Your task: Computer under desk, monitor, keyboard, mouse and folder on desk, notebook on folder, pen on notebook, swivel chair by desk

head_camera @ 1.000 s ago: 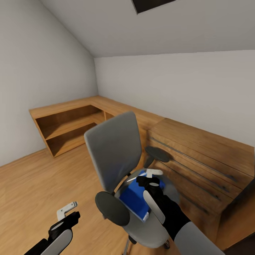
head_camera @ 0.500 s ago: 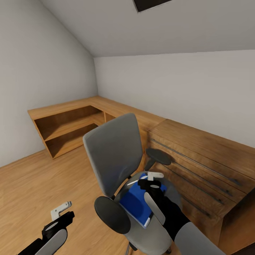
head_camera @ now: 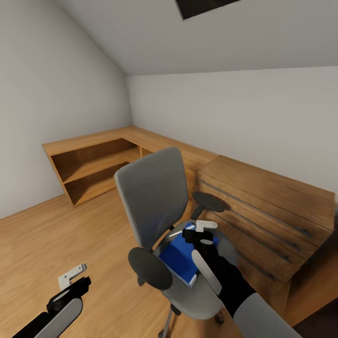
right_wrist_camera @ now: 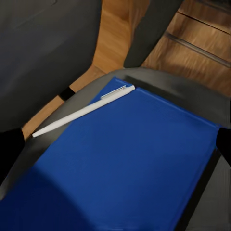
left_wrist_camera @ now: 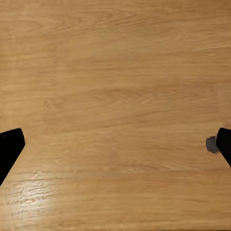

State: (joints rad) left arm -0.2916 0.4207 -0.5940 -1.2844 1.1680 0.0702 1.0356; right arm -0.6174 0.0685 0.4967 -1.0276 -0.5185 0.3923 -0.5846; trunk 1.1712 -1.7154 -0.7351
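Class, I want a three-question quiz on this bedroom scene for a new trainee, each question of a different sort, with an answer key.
1. True or false: the white pen lies on the blue folder.
2. Multiple choice: the folder rests on A) the wooden floor, B) the seat of the swivel chair, C) the corner shelf unit.
3. Fill in: the right gripper hangs above the ____.

Key
1. True; in the right wrist view the pen lies across one corner of the folder.
2. B.
3. Folder; the fingertips sit wide apart at that view's edges, gripping nothing. The left gripper hangs over bare floor.
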